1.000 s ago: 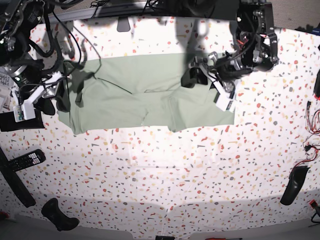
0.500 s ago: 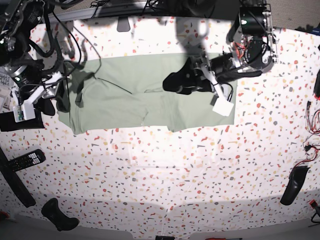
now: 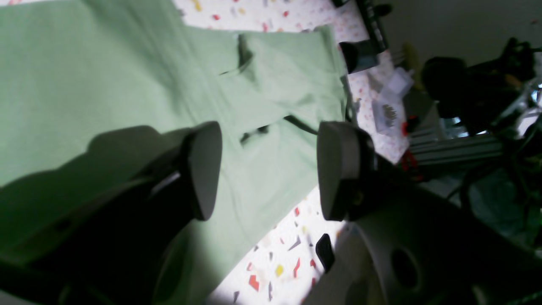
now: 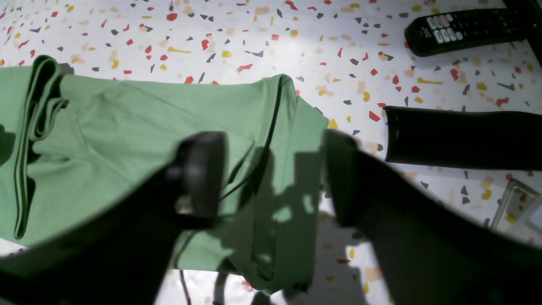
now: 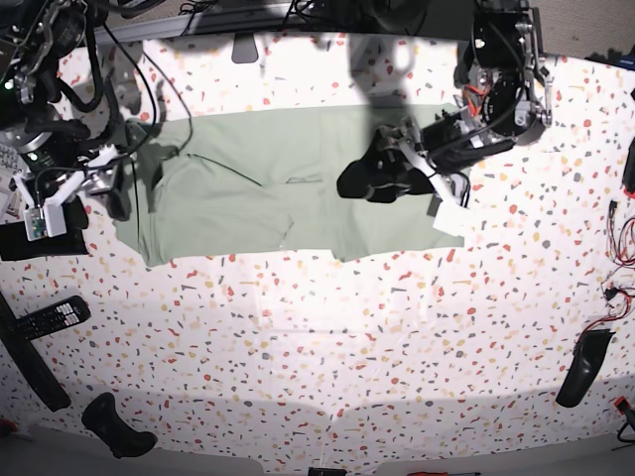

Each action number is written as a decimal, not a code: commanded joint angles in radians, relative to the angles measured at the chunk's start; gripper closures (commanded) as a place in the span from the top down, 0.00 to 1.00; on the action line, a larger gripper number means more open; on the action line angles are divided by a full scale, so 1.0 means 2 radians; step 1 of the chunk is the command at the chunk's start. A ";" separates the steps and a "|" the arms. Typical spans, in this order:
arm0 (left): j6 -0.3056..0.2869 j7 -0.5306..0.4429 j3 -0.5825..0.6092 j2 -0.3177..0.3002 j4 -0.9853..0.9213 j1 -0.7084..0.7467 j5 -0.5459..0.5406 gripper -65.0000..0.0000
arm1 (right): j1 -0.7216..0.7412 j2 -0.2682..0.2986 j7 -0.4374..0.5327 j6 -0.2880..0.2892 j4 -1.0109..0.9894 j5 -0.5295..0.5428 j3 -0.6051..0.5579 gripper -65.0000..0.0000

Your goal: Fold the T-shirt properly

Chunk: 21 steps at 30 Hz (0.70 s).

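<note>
The T-shirt [image 5: 258, 198] lies on the speckled table as a wide pale green band, with folded layers along its edges. My left gripper [image 5: 359, 181] hovers over its right half. In the left wrist view that gripper [image 3: 271, 169] is open, with only flat T-shirt [image 3: 84, 84] cloth below it. My right gripper [image 5: 121, 195] is at the shirt's left end. The right wrist view has it [image 4: 271, 178] open above the T-shirt [image 4: 127, 118] edge and corner, holding nothing.
A black remote [image 5: 52, 317] [image 4: 461, 25] and a long black bar [image 4: 461, 137] lie left of the shirt. Black objects sit at the front left [image 5: 117, 426] and right [image 5: 580, 367]. Cables [image 5: 620, 288] trail along the right edge. The white speckled table [image 5: 347, 347] stretches in front.
My right gripper has opened wider at the shirt's left end. The left gripper has swung left over the shirt, then moved slightly higher and to the right.
</note>
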 commanded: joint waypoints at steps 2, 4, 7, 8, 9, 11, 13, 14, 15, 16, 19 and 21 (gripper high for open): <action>-0.009 -0.008 0.001 0.001 0.010 -0.004 -0.014 0.51 | 0.004 0.006 0.026 0.000 0.006 0.007 0.003 0.70; -0.009 -0.008 0.001 0.001 0.010 -0.004 -0.014 0.51 | 0.004 0.006 0.028 -0.024 0.005 0.007 0.003 0.70; -0.009 -0.008 0.001 0.001 0.010 -0.004 -0.014 0.51 | 0.011 0.006 0.028 -0.074 -0.010 0.006 0.003 0.70; -0.009 -0.008 0.001 0.001 0.010 -0.004 -0.014 0.51 | 0.015 0.006 0.028 -0.086 -0.019 0.006 0.003 0.70; -0.009 -0.008 0.001 0.001 0.010 -0.004 -0.014 0.51 | 0.019 0.006 0.028 -0.092 -0.028 0.004 0.003 0.70; -0.009 -0.007 0.001 0.001 0.010 -0.004 -0.014 0.51 | 0.031 0.006 0.028 -0.091 -0.052 0.002 0.003 0.70; -0.009 -0.004 0.001 0.001 0.010 -0.004 -0.014 0.51 | 0.044 0.006 0.020 -0.091 -0.081 0.003 0.003 0.70; -0.009 -0.003 0.001 0.001 0.010 -0.004 -0.014 0.51 | 0.050 0.006 0.009 -0.091 -0.096 0.003 0.003 0.70; -0.009 -0.002 0.001 0.001 0.010 -0.004 -0.014 0.51 | 0.056 0.006 -0.007 -0.091 -0.110 0.003 0.003 0.70; -0.009 0.000 0.001 0.001 0.010 -0.004 -0.013 0.51 | 0.060 0.006 -0.024 -0.091 -0.123 0.005 0.003 0.70; -0.009 0.000 0.001 0.001 0.010 -0.004 -0.014 0.51 | 0.060 0.006 -0.031 -0.079 -0.150 0.006 0.003 0.70; -0.009 -0.001 0.001 0.001 0.010 -0.004 -0.014 0.51 | 0.061 0.006 0.000 -0.069 -0.168 0.003 0.003 0.70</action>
